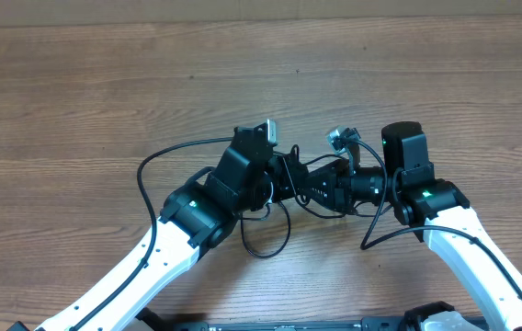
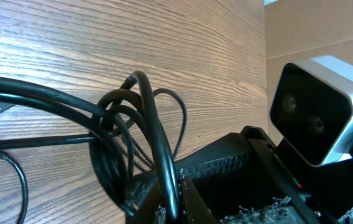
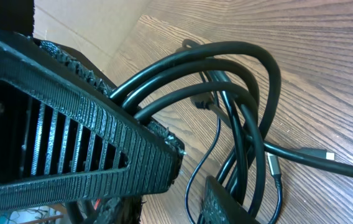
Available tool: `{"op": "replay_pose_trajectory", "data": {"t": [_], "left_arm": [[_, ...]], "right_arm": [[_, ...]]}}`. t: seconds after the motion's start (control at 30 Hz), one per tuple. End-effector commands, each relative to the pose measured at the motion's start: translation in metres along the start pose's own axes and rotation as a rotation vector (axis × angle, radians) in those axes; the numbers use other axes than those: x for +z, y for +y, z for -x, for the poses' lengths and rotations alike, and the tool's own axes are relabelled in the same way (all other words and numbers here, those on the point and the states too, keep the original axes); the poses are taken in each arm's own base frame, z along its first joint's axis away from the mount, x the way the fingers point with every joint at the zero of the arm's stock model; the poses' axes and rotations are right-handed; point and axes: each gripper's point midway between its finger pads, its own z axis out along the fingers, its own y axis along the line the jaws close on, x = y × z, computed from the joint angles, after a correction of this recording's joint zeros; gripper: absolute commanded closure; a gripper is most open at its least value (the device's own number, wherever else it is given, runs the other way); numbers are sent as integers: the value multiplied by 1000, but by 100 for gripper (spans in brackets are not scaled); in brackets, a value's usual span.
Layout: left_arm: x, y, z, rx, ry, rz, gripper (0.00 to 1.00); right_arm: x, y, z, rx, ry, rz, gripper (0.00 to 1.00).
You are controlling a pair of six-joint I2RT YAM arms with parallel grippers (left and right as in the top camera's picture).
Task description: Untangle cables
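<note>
The cables are thin black cords bunched between my two arms at the table's middle, with loops trailing toward the front. My left gripper is shut, with one black cable passing in front of its fingertips in the left wrist view; the other cables loop just beyond it. My right gripper faces the left one closely. In the right wrist view its fingers stand apart, with looped cables around the lower finger and a silvery-tipped plug lying on the wood.
The table is brown wood. The right arm's wrist camera sits very close to my left gripper. A cardboard-coloured wall borders the table's far side.
</note>
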Motion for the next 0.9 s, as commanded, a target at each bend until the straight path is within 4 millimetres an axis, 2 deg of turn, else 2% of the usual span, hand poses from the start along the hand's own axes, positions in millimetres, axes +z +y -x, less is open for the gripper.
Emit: {"op": "replay_pose_trajectory", "data": {"t": [0.0, 0.13, 0.27, 0.5, 0.63, 0.77, 0.87], "left_arm": [[1, -22, -12, 9, 52, -71, 95], [1, -23, -13, 10, 61, -75, 96], [0, -24, -22, 17, 106, -90, 96], [0, -24, -23, 14, 114, -88, 96], [-1, -32, -27, 21, 141, -129, 96], [-2, -34, -29, 22, 152, -139, 95], [-2, -35, -31, 22, 163, -145, 96]], "right_arm": [[-2, 8, 8, -37, -17, 1, 68], [-2, 1, 8, -34, -20, -40, 61], [-4, -20, 11, -34, -35, -162, 52], [-7, -31, 13, -36, -44, -226, 46], [-7, -34, 13, -59, -43, -244, 48], [-8, -35, 14, -63, -45, -252, 57], [-10, -43, 15, -62, -50, -300, 62]]}}
